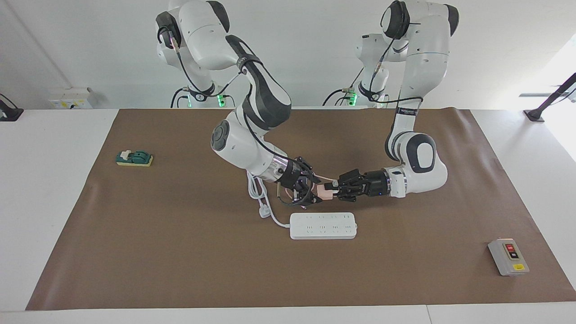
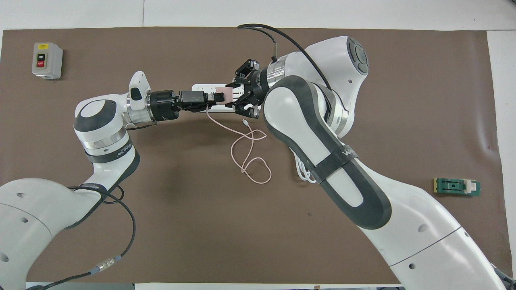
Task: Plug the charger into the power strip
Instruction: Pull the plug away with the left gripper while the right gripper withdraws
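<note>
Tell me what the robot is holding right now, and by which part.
The left gripper is shut on the pink charger, pinching the cube's end. The right gripper is at its other end, over the power strip.

Both arms reach low over the middle of the counter (image 1: 135,252), forearms sloping steeply down, wrists bent so the tools face each other. The left tool (image 1: 333,187) comes in from 3 o'clock in the facing view, fingertips pinched together on the charger (image 1: 325,192). The right tool (image 1: 312,189) comes in from 9 o'clock, its fingers parted around that charger.
</note>
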### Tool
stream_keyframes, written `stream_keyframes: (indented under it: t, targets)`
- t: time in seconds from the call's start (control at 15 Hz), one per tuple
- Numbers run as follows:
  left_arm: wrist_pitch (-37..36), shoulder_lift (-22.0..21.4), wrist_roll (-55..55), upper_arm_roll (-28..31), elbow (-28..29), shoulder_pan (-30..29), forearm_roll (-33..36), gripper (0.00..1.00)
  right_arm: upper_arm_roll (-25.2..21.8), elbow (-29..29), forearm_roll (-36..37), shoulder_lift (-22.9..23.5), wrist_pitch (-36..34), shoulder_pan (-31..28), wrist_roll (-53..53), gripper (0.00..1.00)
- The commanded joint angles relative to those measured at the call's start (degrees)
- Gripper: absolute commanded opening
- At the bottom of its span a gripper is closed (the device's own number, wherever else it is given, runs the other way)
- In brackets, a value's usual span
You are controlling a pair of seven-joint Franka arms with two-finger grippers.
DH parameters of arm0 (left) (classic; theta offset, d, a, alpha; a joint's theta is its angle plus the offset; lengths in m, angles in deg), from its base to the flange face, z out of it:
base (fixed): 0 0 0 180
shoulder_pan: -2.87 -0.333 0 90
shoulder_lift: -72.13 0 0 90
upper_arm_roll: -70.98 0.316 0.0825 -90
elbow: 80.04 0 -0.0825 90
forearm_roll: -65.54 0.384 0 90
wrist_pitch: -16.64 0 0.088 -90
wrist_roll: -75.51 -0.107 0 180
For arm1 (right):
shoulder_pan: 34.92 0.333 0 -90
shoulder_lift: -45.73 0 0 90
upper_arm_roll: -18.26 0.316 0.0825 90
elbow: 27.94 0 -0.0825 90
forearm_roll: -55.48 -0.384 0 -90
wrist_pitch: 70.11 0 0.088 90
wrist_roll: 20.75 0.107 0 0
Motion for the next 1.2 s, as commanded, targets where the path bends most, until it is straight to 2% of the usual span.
stream_keyframes:
  t: [0.0, 0.27, 0.53, 0.8, 0.94, 1.14]
  targets:
    - [0.65, -2.21, 1.34, 2.39, -1.79, -0.58, 6.34, 0.00, -0.06, 1.06, -1.43, -0.08, -2.10, -1.51, 1.12, 1.00]
    - [-0.84, -6.16, 8.97, 6.53, -5.20, -0.58, 17.50, 0.00, -0.06, 1.14, -1.26, -3.58, -7.19, -6.16, 1.74, 1.00]
    - [-12.33, -6.70, 28.91, 7.68, -18.28, -3.47, 33.93, 0.00, -0.41, 1.06, 0.49, -7.54, -12.72, -12.75, 1.74, 1.00]
    - [-24.20, -7.22, 34.82, 7.94, -25.34, -7.43, 47.72, 0.00, -0.32, 1.14, 11.89, -10.80, -20.19, -17.24, -0.27, 1.00]
    - [-27.20, -9.32, 38.08, 8.21, -26.57, -7.96, 56.61, 0.00, -0.41, 1.14, 15.86, -11.94, -23.89, -18.39, -5.88, 1.00]
    - [-31.94, -10.91, 36.70, 7.95, -28.59, -9.79, 64.25, 0.00, -1.20, 1.14, 19.12, -13.35, -27.50, -19.89, -14.58, 1.00]
